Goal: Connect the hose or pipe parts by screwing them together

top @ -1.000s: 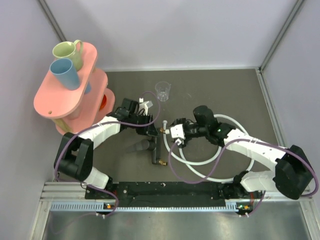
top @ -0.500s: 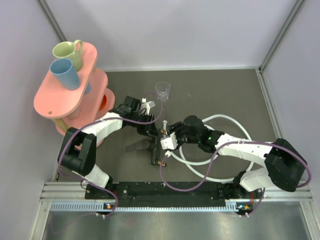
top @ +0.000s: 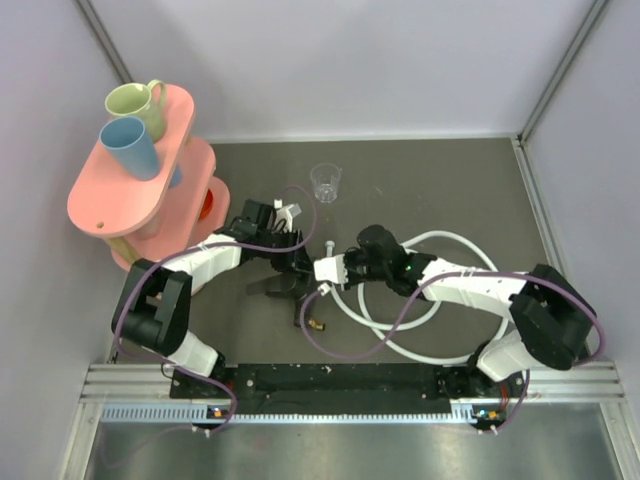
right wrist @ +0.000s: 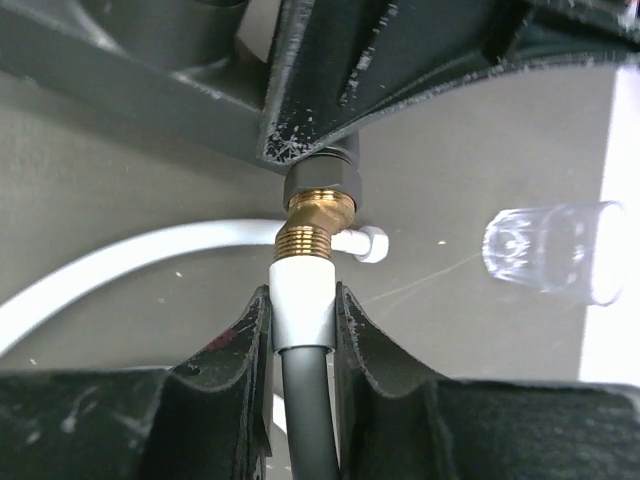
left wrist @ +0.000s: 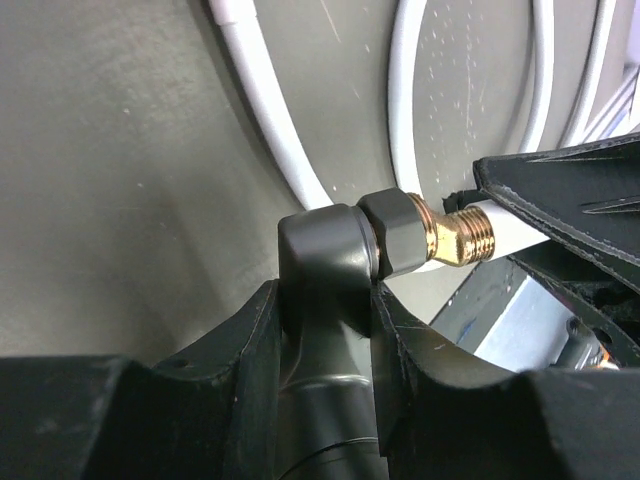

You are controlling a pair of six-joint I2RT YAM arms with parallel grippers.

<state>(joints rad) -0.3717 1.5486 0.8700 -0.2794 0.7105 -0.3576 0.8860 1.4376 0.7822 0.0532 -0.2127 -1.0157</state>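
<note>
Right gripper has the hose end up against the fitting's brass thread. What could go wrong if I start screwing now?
1. Cross-threading: in the left wrist view the white hose connector seems to meet the brass thread at a slight angle.
2. The left gripper pinches only the smooth body of the black fitting, so it may turn in the grip.
3. The hose loops lie around the right gripper and its arm, so they could twist or drag.

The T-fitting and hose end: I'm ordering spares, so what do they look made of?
Fitting body: dark grey, smooth and matte, likely plastic. Its threaded tip: shiny gold, probably brass. Hose end sleeve: plain white, looks plastic.
</note>
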